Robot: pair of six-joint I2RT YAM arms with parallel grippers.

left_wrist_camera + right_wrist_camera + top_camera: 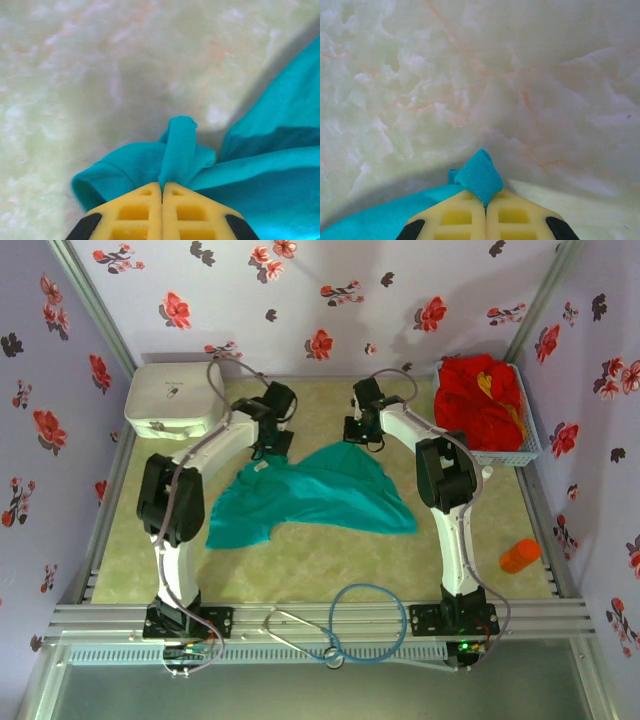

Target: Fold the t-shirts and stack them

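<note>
Seen from above, ribbed aluminium rails (320, 618) run along the near edge at 6 o'clock and carry both arm bases. A blue stethoscope lies between the bases. Beyond the rails lies the table (300, 560), topped with a pale green, marble-patterned sheet veined in faint orange. A small orange plastic object (520, 556) sits alone on it at about 4 o'clock, near the right edge.

At the middle of the table the teal-green cloth t-shirt (320, 495) lies spread and rumpled. Its far edge is drawn up towards 12 o'clock, where both arms reach down to it. The left gripper (161, 186) has its yellow fingers pressed together on a bunched fold at the shirt's far left corner. The right gripper (486, 200) likewise pinches a small tab of the teal hem at the far right corner, its fingers closed tight on the cloth.

Farther back, at 10 o'clock, a white rounded plastic box (175, 398) stands in the far left corner with its lid shut. At 2 o'clock a white mesh basket (528, 445) holds a heap of red cloth t-shirts (480, 410), one of them showing a yellow mark (487, 383).

Lilac walls (400, 280) printed with red and dark flowers close in the far side and both flanks.
</note>
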